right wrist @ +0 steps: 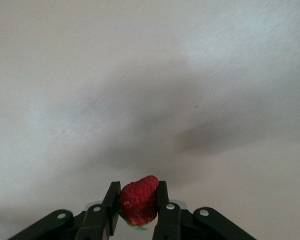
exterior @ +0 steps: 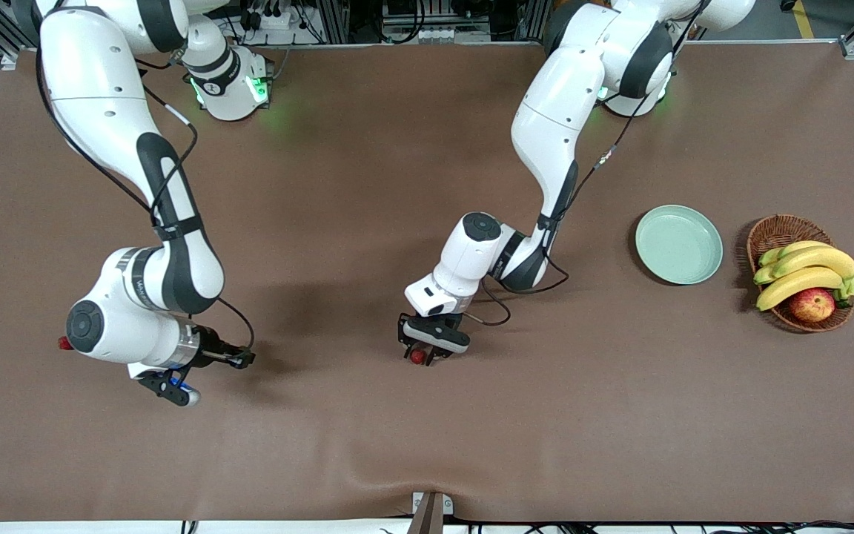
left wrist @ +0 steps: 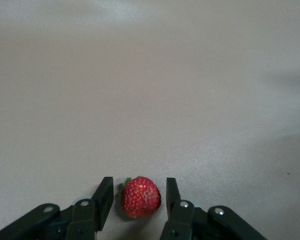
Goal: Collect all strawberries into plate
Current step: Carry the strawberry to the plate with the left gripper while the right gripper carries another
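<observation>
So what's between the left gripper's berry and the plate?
Only bare brown table: the front view shows nothing between the strawberry at the left gripper and the mint-green plate.

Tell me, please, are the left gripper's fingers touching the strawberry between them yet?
Apart. The left wrist view shows the strawberry lying on the table between the left gripper fingers, with a thin strip of table visible on each side of it.

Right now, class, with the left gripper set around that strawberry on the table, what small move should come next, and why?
Probably close the left gripper the rest of the way. Its fingers flank the strawberry with slim gaps on both sides, so nothing is gripped yet. The right gripper already pinches another berry, and the plate is empty.
</observation>
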Robot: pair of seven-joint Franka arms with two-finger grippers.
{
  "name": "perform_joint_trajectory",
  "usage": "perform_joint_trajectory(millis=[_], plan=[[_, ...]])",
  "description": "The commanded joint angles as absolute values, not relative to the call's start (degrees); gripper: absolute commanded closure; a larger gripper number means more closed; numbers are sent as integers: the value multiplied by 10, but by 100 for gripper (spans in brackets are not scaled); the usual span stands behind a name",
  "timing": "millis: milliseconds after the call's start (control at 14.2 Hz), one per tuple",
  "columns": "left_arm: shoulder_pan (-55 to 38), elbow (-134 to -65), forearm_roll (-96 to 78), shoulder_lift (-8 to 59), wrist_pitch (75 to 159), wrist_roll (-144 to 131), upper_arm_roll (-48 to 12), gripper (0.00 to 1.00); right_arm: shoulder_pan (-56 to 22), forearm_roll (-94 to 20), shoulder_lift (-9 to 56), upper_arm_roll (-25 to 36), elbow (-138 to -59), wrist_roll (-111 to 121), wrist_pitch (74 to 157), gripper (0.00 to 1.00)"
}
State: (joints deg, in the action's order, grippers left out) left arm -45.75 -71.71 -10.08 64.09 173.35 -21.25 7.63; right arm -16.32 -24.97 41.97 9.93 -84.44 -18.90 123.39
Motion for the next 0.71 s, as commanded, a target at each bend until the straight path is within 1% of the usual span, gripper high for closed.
perform_joint_trajectory(millis=[0,141,353,494,635], plan=[[-462,-697,-96,656,1739,-210,85,76,-174,-260,405,100,-856,-208,1237,93],[-462,-698,-96,655,1739,-209,85,100,-175,-261,405,100,-856,-208,1237,93],[-462,-700,-96,645,1738,-214,85,100,-178,-275,403,99,-856,-213,1237,93],[-461,-708,-94,624,1729,-213,84,100,-198,-316,403,100,-854,-224,1240,93],[-458,-714,-95,607,1719,-212,83,100,-218,-323,404,102,-852,-250,1263,93]])
